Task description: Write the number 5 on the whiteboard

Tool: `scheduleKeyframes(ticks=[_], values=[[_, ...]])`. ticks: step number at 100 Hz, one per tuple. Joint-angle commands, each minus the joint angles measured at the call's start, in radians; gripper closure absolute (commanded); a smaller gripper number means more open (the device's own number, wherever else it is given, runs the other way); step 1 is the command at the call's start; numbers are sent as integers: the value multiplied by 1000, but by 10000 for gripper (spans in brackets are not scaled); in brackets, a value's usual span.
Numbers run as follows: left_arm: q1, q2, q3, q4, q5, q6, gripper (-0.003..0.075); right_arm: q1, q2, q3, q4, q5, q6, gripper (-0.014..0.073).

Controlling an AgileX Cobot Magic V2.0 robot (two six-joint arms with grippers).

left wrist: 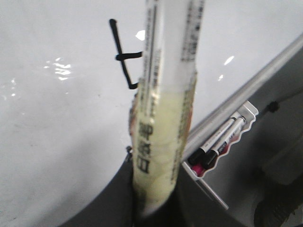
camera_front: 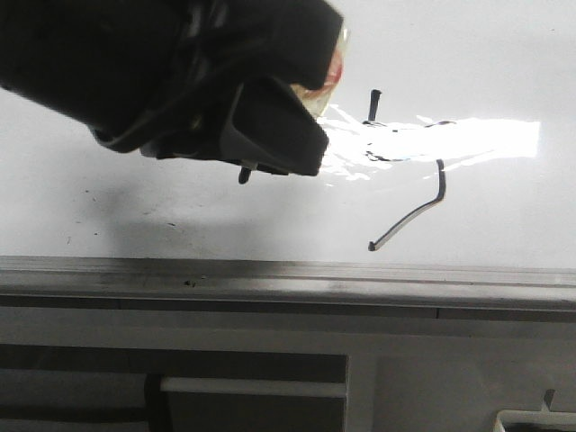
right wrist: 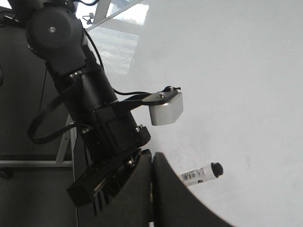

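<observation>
Left gripper (left wrist: 154, 208) pinches marker (left wrist: 165, 94), tip near 5 (camera_front: 409, 171) on whiteboard (camera_front: 135, 216). Right gripper (right wrist: 151, 189): fingers pressed together, nothing between.

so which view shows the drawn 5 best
The front view: the number 5 lies mostly unobstructed on the whiteboard, though glare washes out its middle. The left wrist view shows only part of the strokes beside the marker in the left gripper. The right wrist view shows none.

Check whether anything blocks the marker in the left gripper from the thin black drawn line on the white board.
Nothing visible does. The left gripper holds a white, black-tipped marker over bare glossy whiteboard, beside the thin black number 5 strokes.
</observation>
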Motion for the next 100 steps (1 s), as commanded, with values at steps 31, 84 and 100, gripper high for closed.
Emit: scheduleKeyframes(ticks=[31,84,100], values=[[1,96,-19,-159,-317,-13,741,-134,-11,-36,20,19,18,656],[1,161,-19,-271,-327,-13,740,-194,-14,-36,20,65,18,656],[7,161,-19,-306,-327,-13,676,-194,-14,-36,20,65,18,656]])
